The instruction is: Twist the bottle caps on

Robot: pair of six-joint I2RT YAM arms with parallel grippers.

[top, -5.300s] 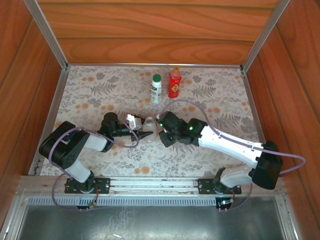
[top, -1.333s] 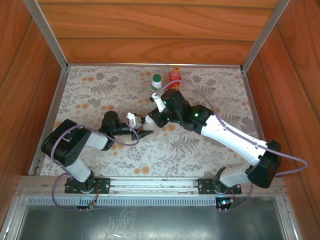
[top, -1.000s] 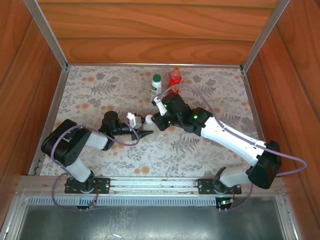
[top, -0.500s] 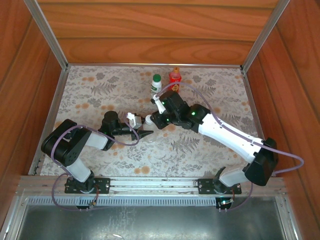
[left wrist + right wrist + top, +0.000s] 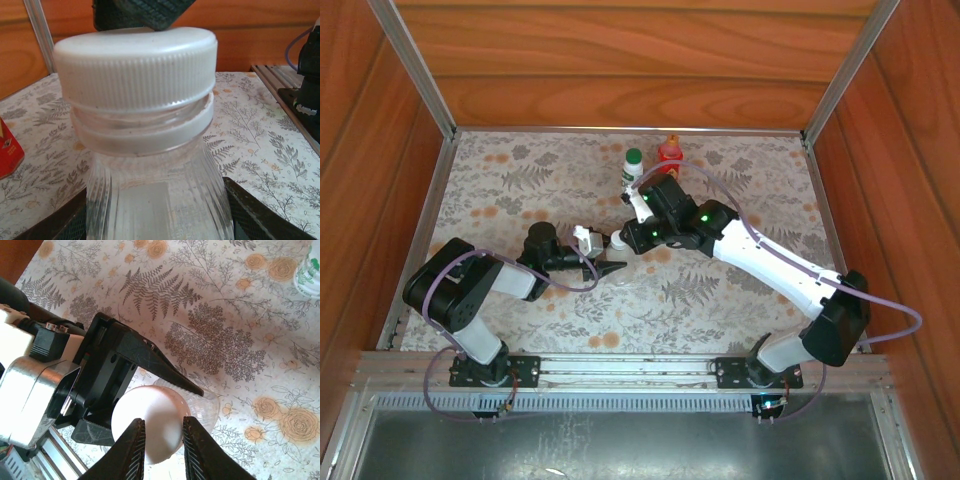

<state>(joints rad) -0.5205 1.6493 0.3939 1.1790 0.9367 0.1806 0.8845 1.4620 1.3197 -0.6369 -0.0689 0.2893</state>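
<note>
Fingers (image 5: pixel 131 450), R gripper (image 5: pixel 162 421), atop white cap (image 5: pixel 150 412) on clear btl (image 5: pixel 206 407).

**Setting:** robot test cell of the lab or workshop kind. Evidence, placed from the cloth (image 5: pixel 500 195):

- Cloth: floral print, laid flat as the work surface.
- Panels (image 5: pixel 620 60): red-brown wood on the cloth's left, far and right sides, boxing it in.
- Posts (image 5: pixel 415 65): aluminium, rising from the cloth's two far corners.
- Rail (image 5: pixel 630 372): aluminium, along the cloth's near edge. The left arm (image 5: pixel 470 290) and right arm (image 5: pixel 770 262) stand on it on black plates (image 5: pixel 485 370).
- Cables (image 5: pixel 905 318): purple, looping off both arms over the cloth's near half.
- Sheet (image 5: pixel 620 440): bare metal, just past the rail on the side away from the cloth.
- Bottles (image 5: pixel 633 170): two, upright at the cloth's far edge.
</note>
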